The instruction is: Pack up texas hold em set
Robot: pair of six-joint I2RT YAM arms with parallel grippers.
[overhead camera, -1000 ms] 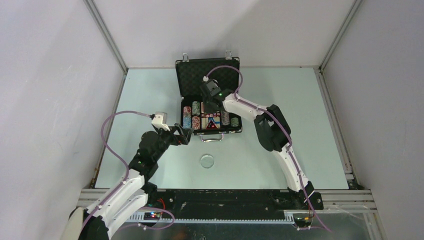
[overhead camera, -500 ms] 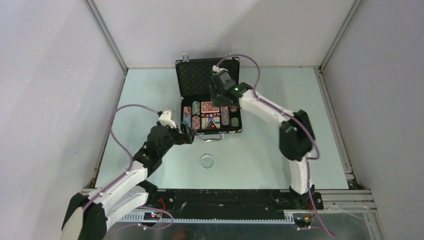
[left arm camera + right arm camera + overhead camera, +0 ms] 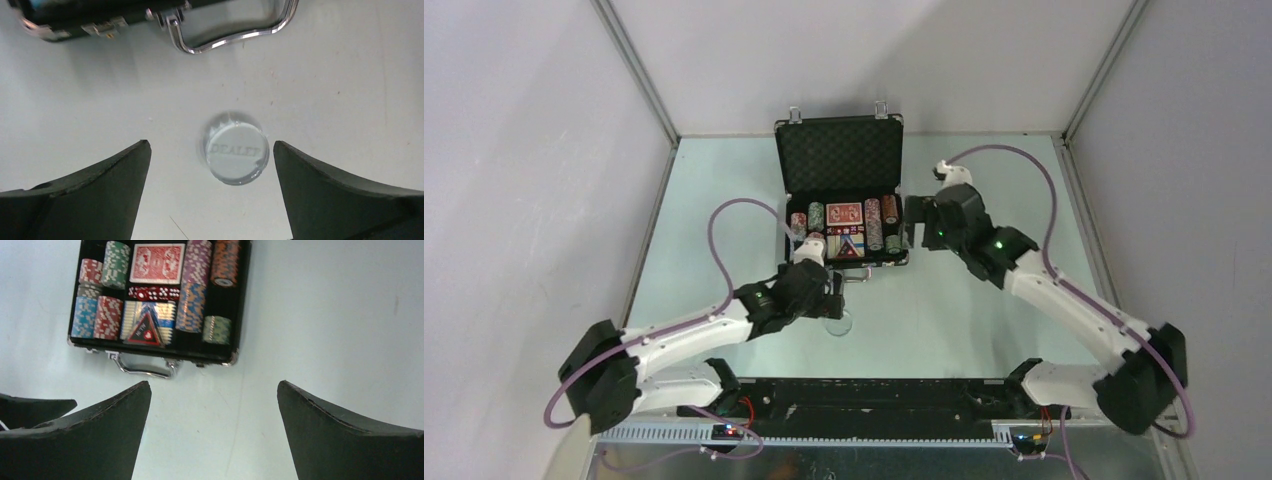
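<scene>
One briefcase point(image 3: 839, 155) and one clear disc point(image 3: 235, 152) are seen. Roughly nine chip stacks point(image 3: 116, 267), two card decks point(image 3: 157, 262) and one row of dice point(image 3: 154, 292) are counted inside.

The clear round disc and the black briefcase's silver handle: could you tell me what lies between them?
Nothing; the left wrist view shows only bare pale table between the clear round disc and the silver handle.

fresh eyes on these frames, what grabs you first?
The black briefcase stands open at the far middle of the table, its tray packed with striped chip stacks, red-backed cards and red dice. A clear disc marked DEALER lies alone on the table near the handle, framed by the open left gripper. The right gripper is open and empty, right of the case.
</scene>
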